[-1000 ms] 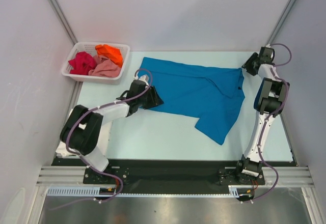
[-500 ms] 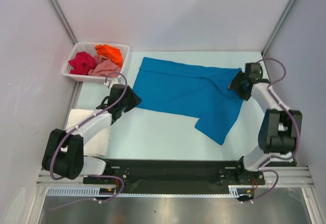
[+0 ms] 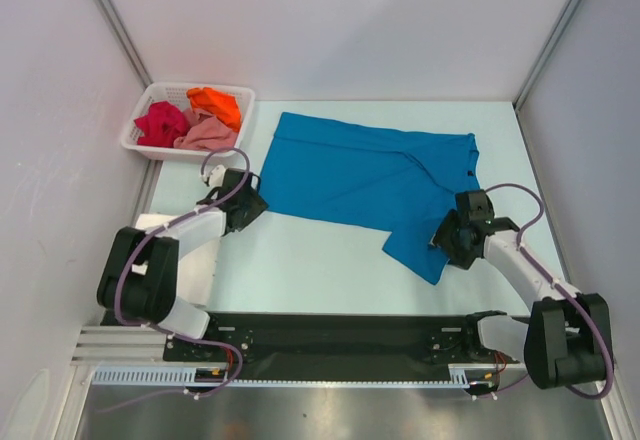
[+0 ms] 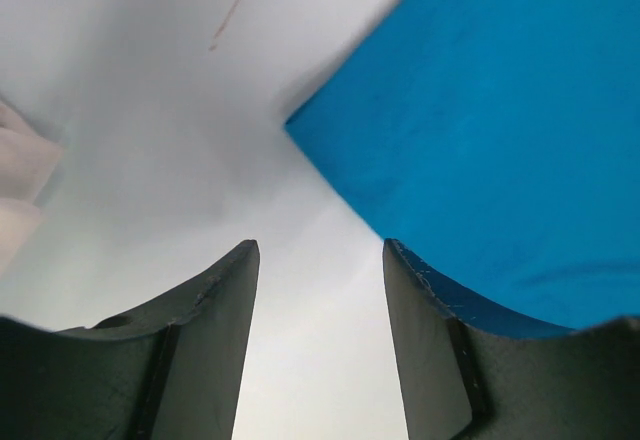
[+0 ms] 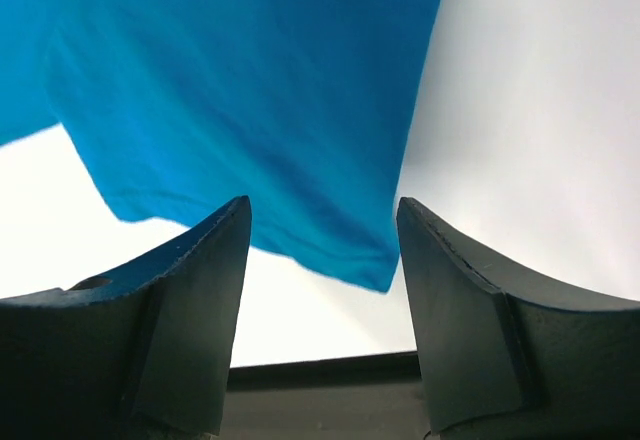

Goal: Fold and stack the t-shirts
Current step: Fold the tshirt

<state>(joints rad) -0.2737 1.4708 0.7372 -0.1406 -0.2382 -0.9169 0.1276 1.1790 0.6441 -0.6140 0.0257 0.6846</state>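
A bright blue t-shirt [image 3: 370,180] lies spread on the table, one part reaching toward the near right. My left gripper [image 3: 255,203] is open and empty, low over the table just off the shirt's near-left corner [image 4: 500,130]. My right gripper [image 3: 445,240] is open and empty beside the shirt's near-right corner [image 5: 380,280]. The crimson [image 3: 160,122], orange [image 3: 215,105] and dusty pink [image 3: 205,137] shirts lie bunched in the basket. A white cloth [image 3: 200,275] lies at the left, partly under my left arm.
The white slotted basket [image 3: 178,152] stands at the far left corner. Grey walls close in the left, back and right. The table's black front edge [image 5: 320,365] runs just on the near side of my right gripper. The white cloth's edge [image 4: 20,180] shows left of my left gripper.
My right arm has swung from the far right corner down to the shirt's near-right corner. My left arm has drawn back to the left, off the shirt's near-left corner.
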